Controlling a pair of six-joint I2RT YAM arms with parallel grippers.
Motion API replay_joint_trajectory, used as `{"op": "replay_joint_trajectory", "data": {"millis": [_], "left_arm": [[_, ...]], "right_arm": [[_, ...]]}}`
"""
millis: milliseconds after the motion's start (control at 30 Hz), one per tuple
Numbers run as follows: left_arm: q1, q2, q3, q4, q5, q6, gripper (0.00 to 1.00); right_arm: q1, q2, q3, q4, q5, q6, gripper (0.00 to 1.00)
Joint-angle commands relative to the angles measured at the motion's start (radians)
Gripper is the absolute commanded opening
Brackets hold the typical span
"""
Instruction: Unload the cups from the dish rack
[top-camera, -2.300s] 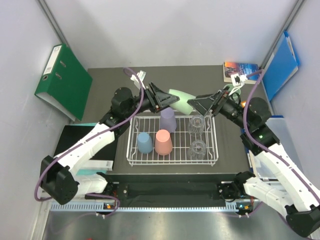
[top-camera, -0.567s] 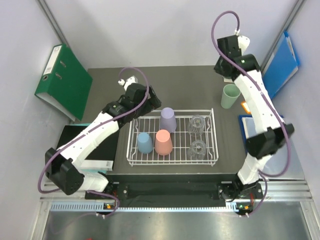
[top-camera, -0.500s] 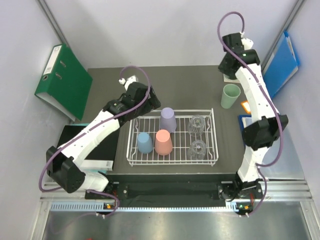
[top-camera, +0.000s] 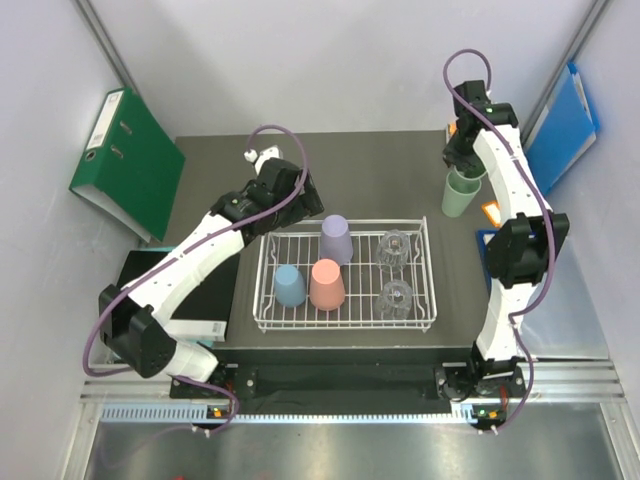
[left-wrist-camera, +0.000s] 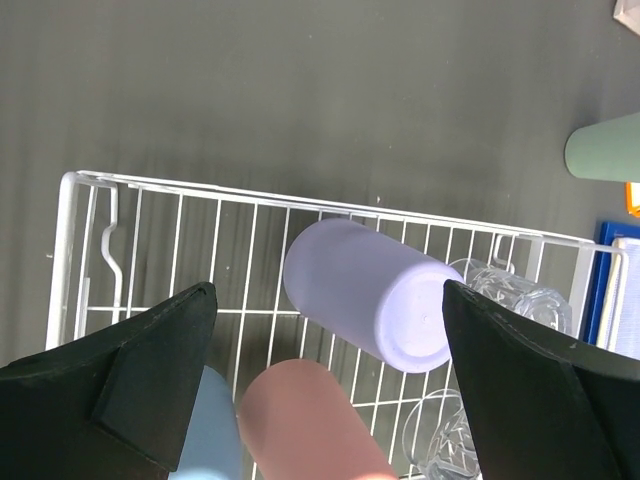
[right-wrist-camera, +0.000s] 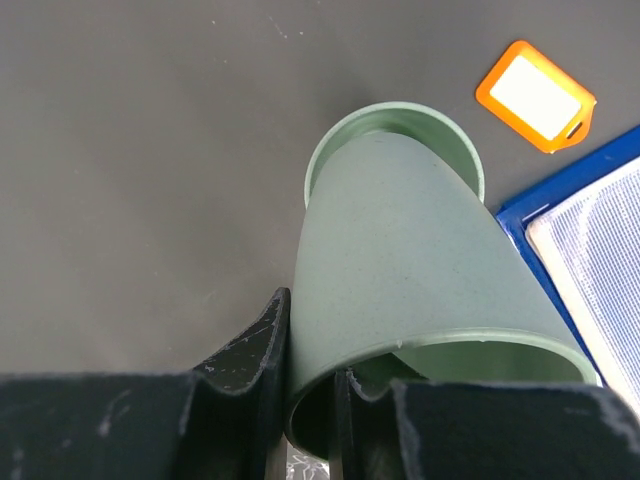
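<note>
Wall of green cup sits pinched between right jaws.

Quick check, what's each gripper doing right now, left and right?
Left gripper: open, holding nothing.
Right gripper: closed on the green cup, pinching its wall.

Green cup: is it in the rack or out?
Out. The green cup is past the dish rack's far right corner, over the dark table, with the right gripper pinching its rim.
</note>
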Motion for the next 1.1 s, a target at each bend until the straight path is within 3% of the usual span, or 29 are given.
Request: {"op": "replay_joint_trajectory", "data": {"millis": [0, 167, 267, 300, 400, 567, 733, 833, 900, 967, 1067], "left_arm": [[0.001, 0.006, 0.009, 0.007, 0.008, 0.020, 0.99], [-0.001, 0.006, -0.004, 0.006, 0.010, 0.017, 0.99], [0.001, 0.006, -0.011, 0.001, 0.011, 0.014, 0.99], [0.001, 0.008, -0.011, -0.001, 0.008, 0.014, 0.99], [-0.001, 0.006, -0.009, -0.001, 0.000, 0.014, 0.99], [-0.001, 0.003, -0.005, 0.012, -0.015, 0.023, 0.99], [0.001, 0.003, 0.003, 0.044, -0.003, 0.060, 0.99], [-0.002, 0.014, -0.001, 0.067, 0.049, 0.106, 0.99], [-0.005, 0.032, -0.009, 0.094, 0.108, 0.138, 0.99], [-0.010, 0.055, -0.005, 0.092, 0.112, 0.153, 0.99], [-0.016, 0.109, 0.023, 0.065, 0.112, 0.175, 0.99]], "right_arm": [[-0.001, -0.027, -0.033, 0.038, -0.009, -0.009, 0.00], [-0.007, -0.026, -0.072, 0.073, -0.016, -0.021, 0.00], [-0.007, -0.029, -0.085, 0.093, -0.027, -0.038, 0.23], [-0.007, -0.035, -0.095, 0.109, -0.030, -0.041, 0.36], [-0.007, -0.047, -0.092, 0.132, -0.033, -0.052, 0.50], [-0.004, -0.116, -0.079, 0.213, -0.045, -0.055, 0.57], [0.016, -0.338, -0.179, 0.409, -0.110, -0.076, 0.61], [0.036, -0.540, -0.402, 0.579, -0.338, -0.125, 0.64], [0.050, -0.699, -0.640, 0.769, -0.497, -0.122, 0.69], [0.073, -0.806, -0.877, 0.931, -0.541, -0.072, 0.74], [0.108, -0.947, -1.037, 0.951, -0.565, -0.053, 0.79]]}}
